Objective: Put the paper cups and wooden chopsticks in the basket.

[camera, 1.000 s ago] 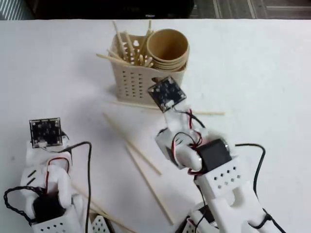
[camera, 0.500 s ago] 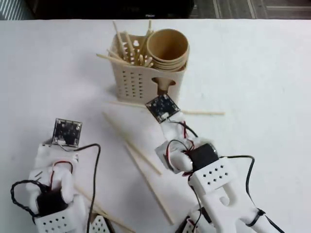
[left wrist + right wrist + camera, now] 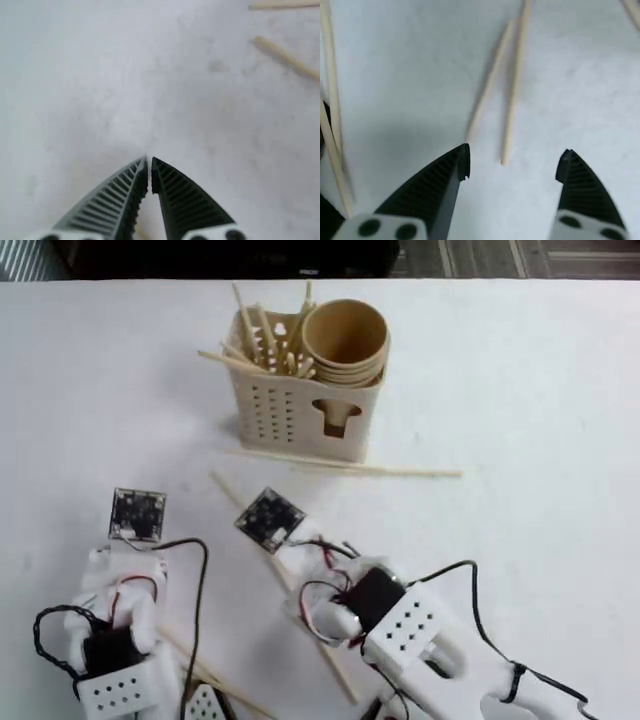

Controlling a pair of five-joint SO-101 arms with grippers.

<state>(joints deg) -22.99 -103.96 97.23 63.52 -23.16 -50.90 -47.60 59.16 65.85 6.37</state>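
The perforated basket stands at the back centre of the table. It holds stacked paper cups and several wooden chopsticks. Two loose chopsticks lie along the basket's front. A diagonal chopstick runs under the right arm. My right gripper is open just above the table, with the ends of two chopsticks lying ahead between its fingers. My left gripper is shut and empty over bare table, with two chopsticks farther off. The left arm is at the front left.
More loose chopsticks lie near the front edge between the arms and under the right arm. Two chopsticks lie beside the right gripper's left finger. The white table has free room on the right and far left.
The right arm has drawn back from the basket, swinging front-left over the loose chopsticks. The left arm shifted slightly right and forward, then stayed still.
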